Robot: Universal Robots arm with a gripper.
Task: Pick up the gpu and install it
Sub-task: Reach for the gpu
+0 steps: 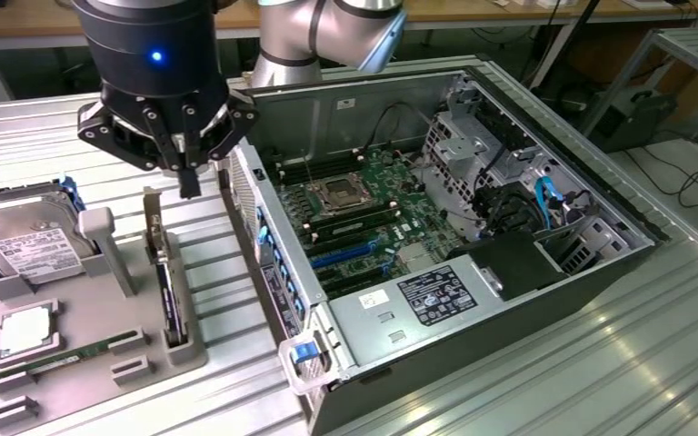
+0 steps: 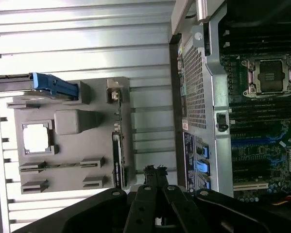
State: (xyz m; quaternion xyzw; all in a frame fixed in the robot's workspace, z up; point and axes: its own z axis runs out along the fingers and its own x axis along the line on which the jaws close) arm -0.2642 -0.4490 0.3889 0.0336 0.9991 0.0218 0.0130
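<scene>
Hand (image 1: 188, 186) pressed together and empty, poised above the gpu (image 1: 170, 291). The gpu stands on edge in the tray (image 1: 113, 313) slot on the bench (image 1: 34, 127). Judgement: a sound grasp needs the fingers squarely astride its thin top edge, clear of the slot walls.

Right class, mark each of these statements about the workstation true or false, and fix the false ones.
1. The gpu stands on its edge in the grey holder. True.
2. The gripper is carrying the gpu. False: its fingers are shut on nothing and it hangs above the holder, near the gpu but apart from it.
3. The computer case lies open, with its motherboard showing. True.
4. The hard drive is mounted inside the computer case. False: it sits in the grey holder, outside the case, at the exterior view's left.
</scene>
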